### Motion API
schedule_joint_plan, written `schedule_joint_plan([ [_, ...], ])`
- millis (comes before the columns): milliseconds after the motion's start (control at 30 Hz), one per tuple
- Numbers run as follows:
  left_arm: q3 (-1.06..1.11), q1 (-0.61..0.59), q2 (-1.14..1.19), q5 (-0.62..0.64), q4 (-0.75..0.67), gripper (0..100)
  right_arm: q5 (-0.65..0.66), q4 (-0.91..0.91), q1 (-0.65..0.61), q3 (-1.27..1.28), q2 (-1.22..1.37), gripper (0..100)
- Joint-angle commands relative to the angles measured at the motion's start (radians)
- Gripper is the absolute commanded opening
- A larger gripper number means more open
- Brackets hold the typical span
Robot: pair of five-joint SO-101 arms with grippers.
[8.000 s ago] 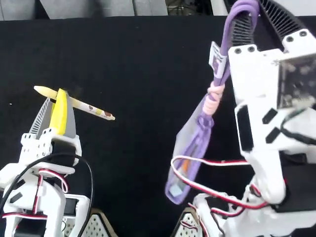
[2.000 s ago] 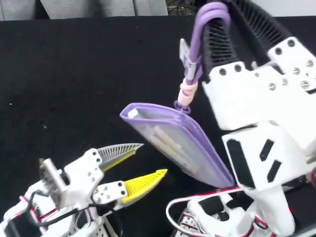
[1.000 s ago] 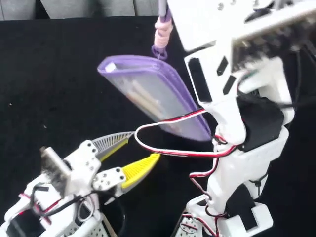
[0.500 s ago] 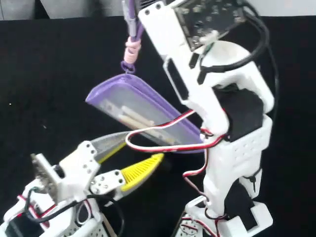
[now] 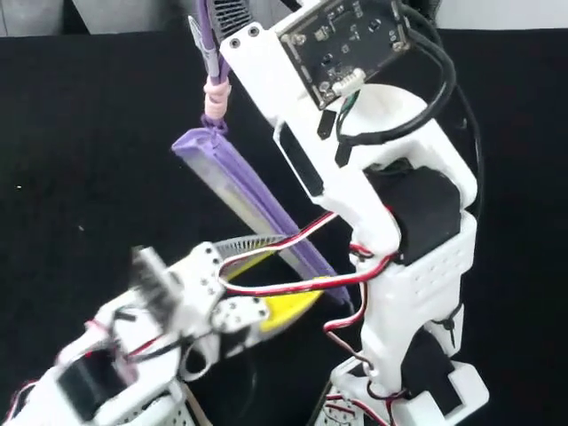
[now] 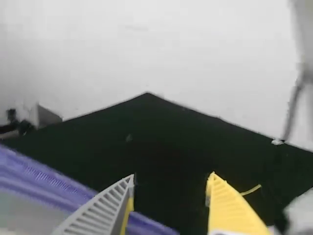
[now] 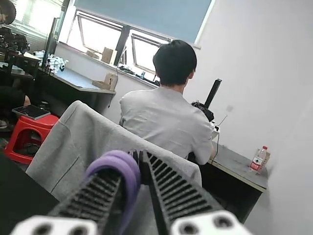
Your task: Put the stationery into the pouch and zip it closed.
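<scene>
The purple pouch [image 5: 240, 200] hangs slanted and edge-on above the black table, its pink and purple strap [image 5: 213, 89] leading up. My right gripper [image 5: 217, 13] is shut on that strap; its wrist view has the purple loop [image 7: 115, 169] pinched between the black fingers [image 7: 166, 183]. My left gripper [image 5: 297, 266] is open at the pouch's lower end, grey finger [image 5: 253, 244] on one side and yellow finger [image 5: 293, 306] on the other. In the left wrist view the pouch [image 6: 44, 181] runs behind the grey finger [image 6: 105, 208] and across the gap. The stationery inside is hidden.
The black table [image 5: 89, 133] lies open to the left of the pouch. The right arm's white body [image 5: 408, 222] stands close beside the pouch, and its red and white cable [image 5: 293, 286] loops across the pouch's lower end near my left gripper.
The right arm has turned the hanging pouch so it now shows edge-on instead of flat. My left gripper has moved down and right, its open fingers now on either side of the pouch's lower end.
</scene>
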Motion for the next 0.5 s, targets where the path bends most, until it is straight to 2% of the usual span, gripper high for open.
schedule_joint_plan([
  [0, 0.137, -0.156, 0.066, 0.012, -0.153, 24, 0.006, 0.009, 0.008, -0.007, -0.085, 1.1],
  [67, 0.166, -0.222, 0.086, 0.014, -0.207, 24, 0.006, 0.009, 0.017, -0.007, -0.125, 1.1],
  [167, 0.143, -0.269, 0.095, 0.011, -0.132, 22, 0.008, 0.015, 0.054, -0.005, -0.179, 1.1],
  [300, 0.127, -0.278, 0.058, 0.006, -0.014, 21, 0.006, 0.025, 0.103, -0.005, -0.226, 1.1],
  [467, 0.134, -0.272, -0.028, 0.012, 0.006, 21, 0.002, 0.066, 0.107, -0.005, -0.251, 1.1],
])
